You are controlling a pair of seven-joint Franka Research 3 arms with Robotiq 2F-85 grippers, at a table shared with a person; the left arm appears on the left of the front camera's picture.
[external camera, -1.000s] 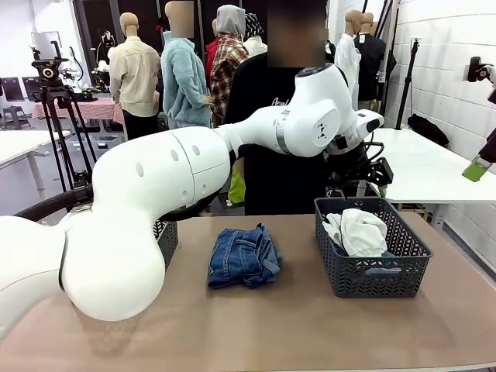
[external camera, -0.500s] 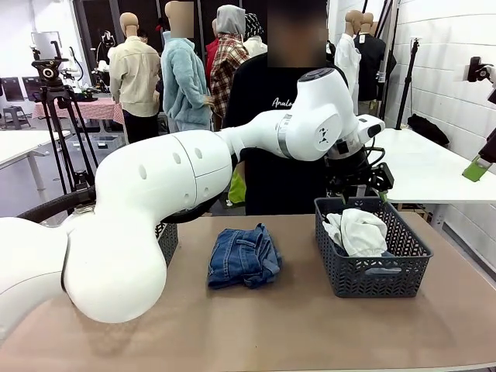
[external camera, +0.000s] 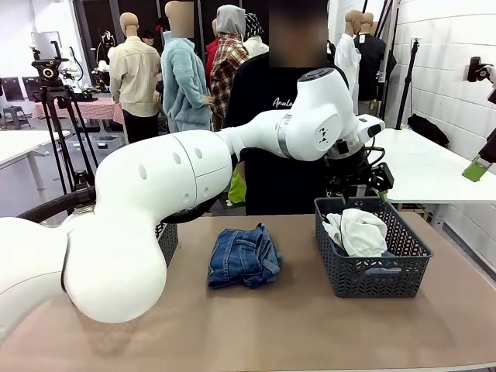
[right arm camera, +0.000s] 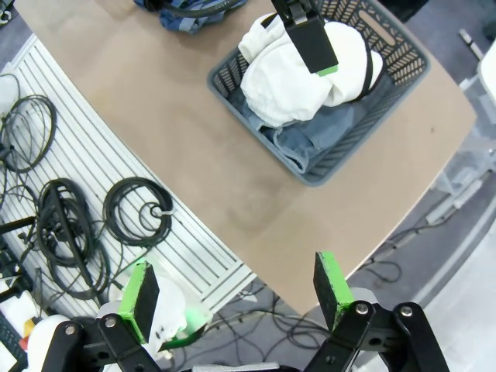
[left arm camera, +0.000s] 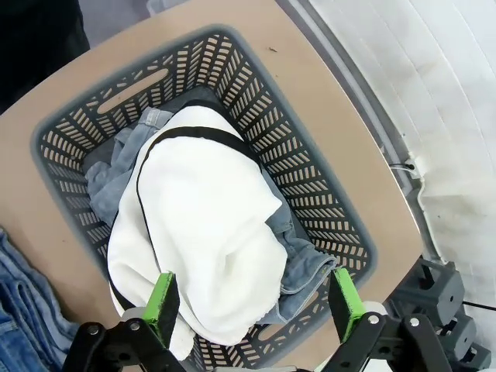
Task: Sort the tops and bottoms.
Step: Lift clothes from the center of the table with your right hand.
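The left claw (left arm camera: 253, 302) stands wide open with nothing between its green pads (left arm camera: 163, 298). It hangs over a dark grey plastic lattice basket (left arm camera: 310, 178), pointing down at the clothes inside. In the front view this left claw (external camera: 360, 186) is above the basket's far rim (external camera: 349, 203), at the end of the white left arm that reaches across the counter from the left.

Directly under the claw lies a bunched white garment with black edging (left arm camera: 201, 232). It sits on top of the pile and rises above the basket's rim (external camera: 358, 231). Beneath it, a crumpled pale-blue denim garment (left arm camera: 298, 263) shows along two sides, resting against the basket's wall.

The basket stands on the right part of the brown counter (external camera: 310, 325). Well apart from it, near the middle of the counter, lies a folded darker-blue denim garment (external camera: 242, 256), outside the basket.

The right claw (right arm camera: 236, 291) is also spread wide and holds nothing. It hangs high, looking down past the counter's edge, with the basket farther off in its view and coils of black cable (right arm camera: 139, 209) on the floor below.

A person in a black T-shirt (external camera: 271, 155) stands at the far side of the counter.
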